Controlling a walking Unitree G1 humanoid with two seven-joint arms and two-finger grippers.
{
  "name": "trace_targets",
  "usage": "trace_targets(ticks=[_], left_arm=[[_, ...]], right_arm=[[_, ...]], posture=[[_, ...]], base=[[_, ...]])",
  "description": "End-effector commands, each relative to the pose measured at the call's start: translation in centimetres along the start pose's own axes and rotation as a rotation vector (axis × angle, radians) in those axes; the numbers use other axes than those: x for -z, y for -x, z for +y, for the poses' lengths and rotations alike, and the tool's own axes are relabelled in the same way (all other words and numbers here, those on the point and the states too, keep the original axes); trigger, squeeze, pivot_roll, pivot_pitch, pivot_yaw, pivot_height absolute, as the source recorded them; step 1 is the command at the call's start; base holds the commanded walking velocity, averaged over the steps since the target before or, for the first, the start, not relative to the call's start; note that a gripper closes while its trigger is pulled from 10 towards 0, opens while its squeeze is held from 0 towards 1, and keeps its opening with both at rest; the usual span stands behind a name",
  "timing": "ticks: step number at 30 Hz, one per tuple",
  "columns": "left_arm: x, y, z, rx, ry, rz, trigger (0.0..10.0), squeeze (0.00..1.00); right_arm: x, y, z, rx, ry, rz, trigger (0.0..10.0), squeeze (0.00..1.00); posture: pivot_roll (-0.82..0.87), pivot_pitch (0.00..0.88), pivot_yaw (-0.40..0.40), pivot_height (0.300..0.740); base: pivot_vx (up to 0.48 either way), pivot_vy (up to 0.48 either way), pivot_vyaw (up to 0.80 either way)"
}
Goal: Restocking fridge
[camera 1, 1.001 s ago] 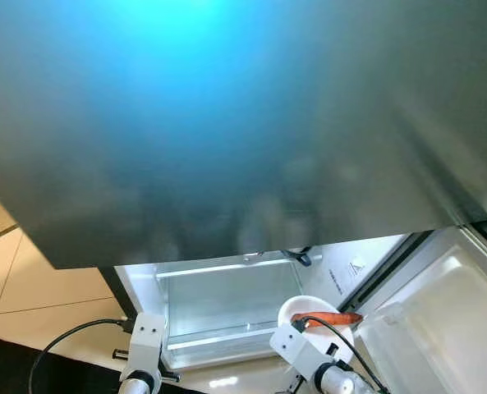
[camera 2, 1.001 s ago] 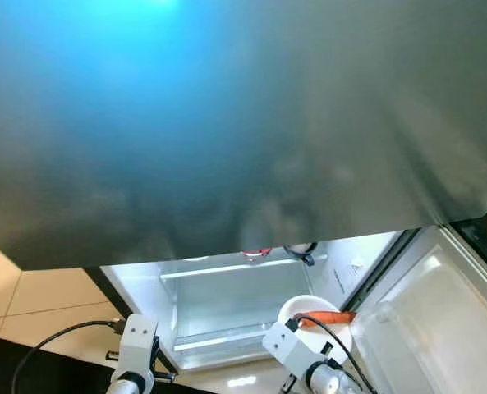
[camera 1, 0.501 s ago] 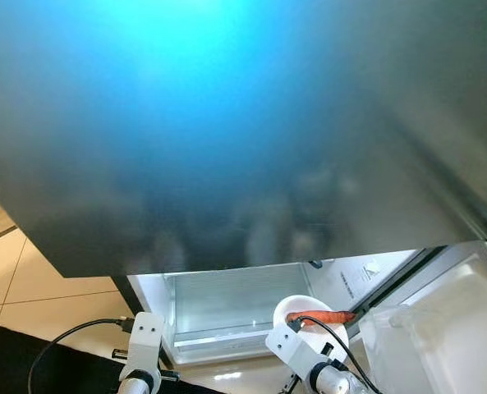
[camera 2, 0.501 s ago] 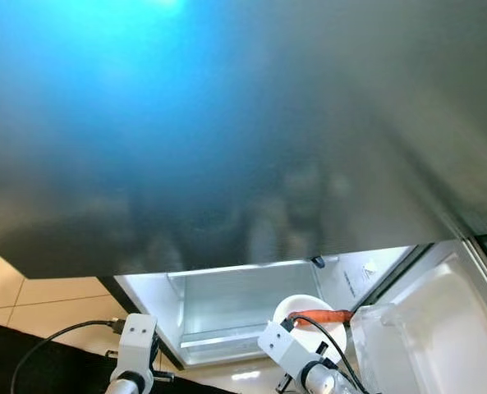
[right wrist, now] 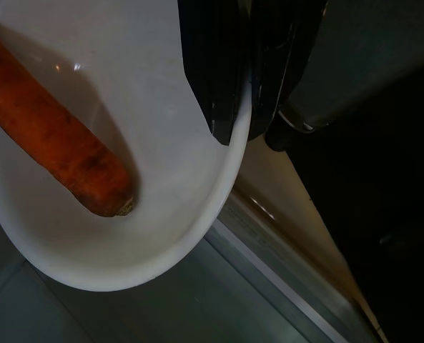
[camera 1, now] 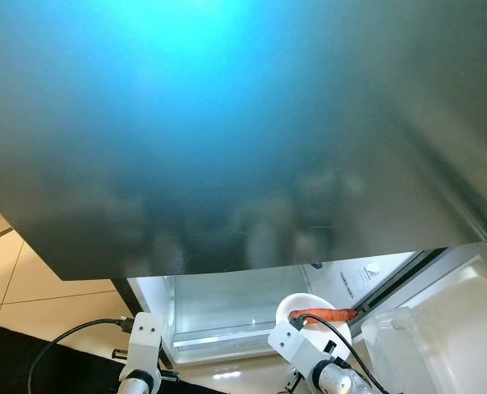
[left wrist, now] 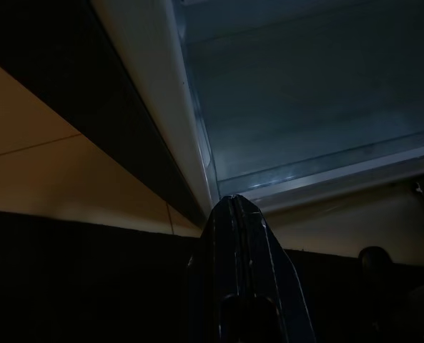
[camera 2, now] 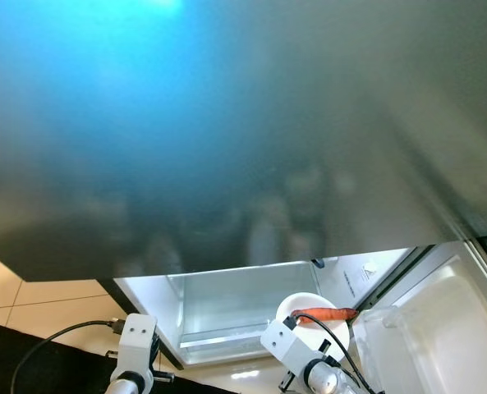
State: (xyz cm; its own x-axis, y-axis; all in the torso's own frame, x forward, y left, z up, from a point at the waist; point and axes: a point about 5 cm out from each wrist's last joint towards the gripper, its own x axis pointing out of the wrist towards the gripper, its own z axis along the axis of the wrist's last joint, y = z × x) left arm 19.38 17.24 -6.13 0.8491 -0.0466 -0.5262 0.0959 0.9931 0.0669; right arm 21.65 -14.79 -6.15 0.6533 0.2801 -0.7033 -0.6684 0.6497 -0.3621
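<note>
**Bowl with carrot held at the open fridge**

Below the big grey fridge door that blocks most of my head view, the lit lower compartment stands open, with a clear shelf across it. My right tool is clenched on the rim of a white bowl, one black finger inside the rim and one outside. An orange carrot lies across the bowl, its blunt end resting near the bowl's bottom. From the head camera, the bowl hangs just in front of the compartment's right side, beside the white door bin of the opened door. My left tool is pressed shut on nothing, pointing toward the fridge's lower left edge, near where the white frame meets the beige floor tiles. A black cable loops off my left wrist.
</note>
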Motion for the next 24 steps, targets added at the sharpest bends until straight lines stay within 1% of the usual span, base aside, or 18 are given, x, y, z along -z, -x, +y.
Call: trace_targets(ticks=[1, 4, 7, 9, 11, 13, 15, 18, 21, 24], left_arm=[[0.68, 0.37, 0.39, -0.008, 0.009, 0.027, 10.0, 0.00], [0.83, 0.45, 0.13, 0.017, -0.001, 0.032, 10.0, 0.00], [0.86, 0.46, 0.10, 0.020, -0.001, 0.034, 10.0, 0.00], [0.85, 0.45, 0.12, 0.019, -0.001, 0.035, 10.0, 0.00], [0.84, 0.43, 0.12, 0.018, -0.001, 0.035, 10.0, 0.00], [0.82, 0.41, 0.11, 0.019, -0.005, 0.036, 10.0, 0.00], [0.81, 0.40, 0.11, 0.021, -0.007, 0.036, 10.0, 0.00], [0.73, 0.38, 0.02, 0.039, -0.029, 0.032, 10.0, 0.00], [0.68, 0.36, -0.06, 0.050, -0.044, 0.031, 10.0, 0.00], [0.65, 0.36, -0.14, 0.057, -0.053, 0.028, 10.0, 0.00]], right_arm=[[0.26, 0.11, -0.09, 0.005, -0.016, 0.005, 10.0, 0.00], [0.03, -0.01, 0.03, 0.004, -0.070, 0.000, 10.0, 0.00], [-0.10, -0.07, 0.04, 0.009, -0.089, -0.002, 10.0, 0.00], [-0.27, -0.15, -0.03, 0.019, -0.129, -0.005, 10.0, 0.00], [-0.34, -0.18, -0.10, 0.027, -0.144, -0.006, 10.0, 0.00], [-0.34, -0.21, -0.18, 0.037, -0.195, -0.002, 10.0, 0.00], [-0.35, -0.21, -0.18, 0.037, -0.208, -0.005, 10.0, 0.00], [-0.44, -0.20, -0.19, 0.032, -0.196, -0.014, 10.0, 0.00], [-0.55, -0.18, -0.21, 0.032, -0.202, -0.029, 10.0, 0.00], [-0.58, -0.18, -0.15, 0.025, -0.186, -0.031, 10.0, 0.00]], posture=[[-0.09, 0.118, -0.042, 0.740], [-0.09, 0.117, -0.042, 0.740], [-0.09, 0.118, -0.040, 0.740], [-0.08, 0.118, -0.039, 0.740], [-0.08, 0.119, -0.039, 0.740], [-0.08, 0.120, -0.035, 0.730], [-0.08, 0.120, -0.035, 0.725], [-0.08, 0.121, -0.033, 0.705], [-0.09, 0.122, -0.031, 0.705], [-0.09, 0.123, -0.030, 0.705]], base=[[0.000, 0.000, 0.00], [0.000, 0.000, 0.00], [0.000, 0.000, 0.00], [0.000, 0.000, 0.00], [0.000, 0.000, 0.00], [0.000, 0.000, 0.00], [0.000, 0.000, 0.00], [0.000, 0.000, 0.00], [0.000, 0.000, 0.00], [0.000, 0.000, 0.00]])
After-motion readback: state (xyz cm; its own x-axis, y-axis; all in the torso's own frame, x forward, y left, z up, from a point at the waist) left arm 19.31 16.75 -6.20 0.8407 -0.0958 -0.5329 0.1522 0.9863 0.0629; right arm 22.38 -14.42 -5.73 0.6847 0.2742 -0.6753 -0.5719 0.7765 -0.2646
